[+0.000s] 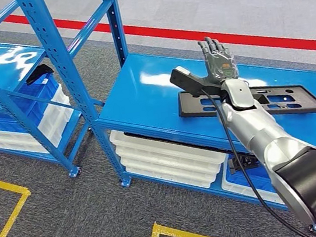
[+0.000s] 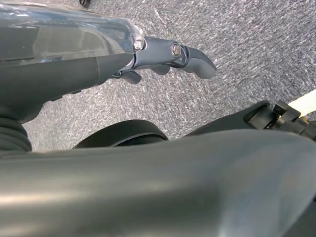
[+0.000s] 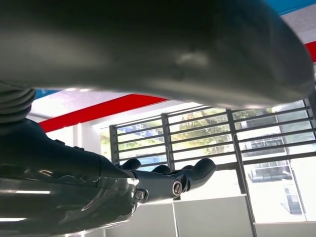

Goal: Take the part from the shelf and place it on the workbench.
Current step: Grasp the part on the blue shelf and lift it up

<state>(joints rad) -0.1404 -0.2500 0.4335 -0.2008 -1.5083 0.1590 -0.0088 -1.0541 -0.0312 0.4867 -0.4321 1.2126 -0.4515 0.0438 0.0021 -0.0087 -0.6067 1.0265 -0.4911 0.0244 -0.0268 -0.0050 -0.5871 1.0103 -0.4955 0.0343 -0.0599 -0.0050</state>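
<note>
Item: black flat part (image 1: 274, 101), lying on the blue shelf (image 1: 144, 97). Right robot hand (image 1: 217, 60) raised above it, fingers spread, holding nothing; left robot hand (image 2: 175, 54) hangs empty over the floor. Step: reach, judged; next move calls for lowering and gripping the part.

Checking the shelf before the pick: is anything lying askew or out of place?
The long black part lies flat on the blue shelf, slightly skewed to its front edge. The right hand is raised over it, fingers spread, holding nothing. Nothing looks spilled or damaged.
</note>
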